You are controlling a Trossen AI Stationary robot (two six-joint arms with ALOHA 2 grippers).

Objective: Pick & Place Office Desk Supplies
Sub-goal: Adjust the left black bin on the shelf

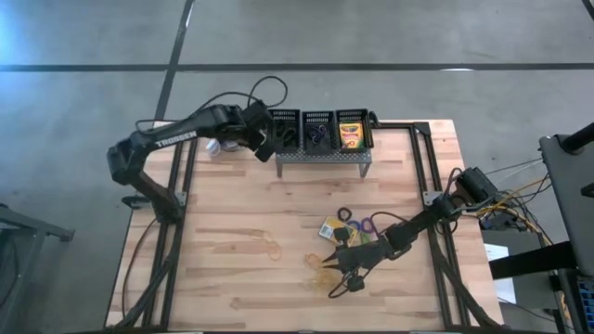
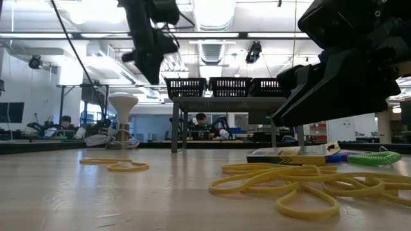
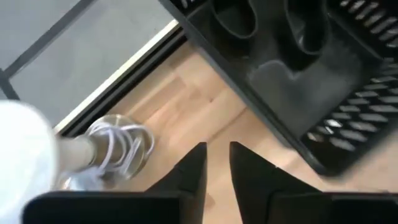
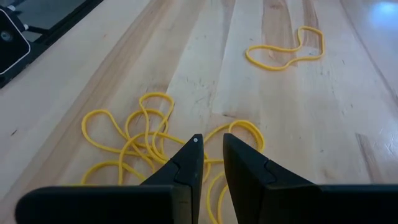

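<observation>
A tangle of yellow rubber bands (image 1: 325, 275) (image 4: 140, 140) lies on the wooden table, with a single band (image 1: 269, 248) (image 4: 286, 50) lying apart to its left. A yellow-and-green crayon box (image 1: 331, 228) (image 2: 295, 154) lies flat beside purple, black and green rings (image 1: 357, 223). A second crayon box (image 1: 350, 135) stands in the right bin of the grey stand (image 1: 323, 156). My right gripper (image 1: 342, 269) (image 4: 212, 155) hovers over the tangle, its fingers nearly together. My left gripper (image 1: 264, 141) (image 3: 217, 163) hangs by the stand's left bin, its fingers nearly together, holding nothing.
A white ball-shaped object on a foot (image 1: 218, 146) (image 3: 37, 155) stands left of the stand, close to my left gripper. Black frame rails (image 1: 422, 176) run along the table's sides. Bare wood lies in the table's near left part (image 1: 213, 278).
</observation>
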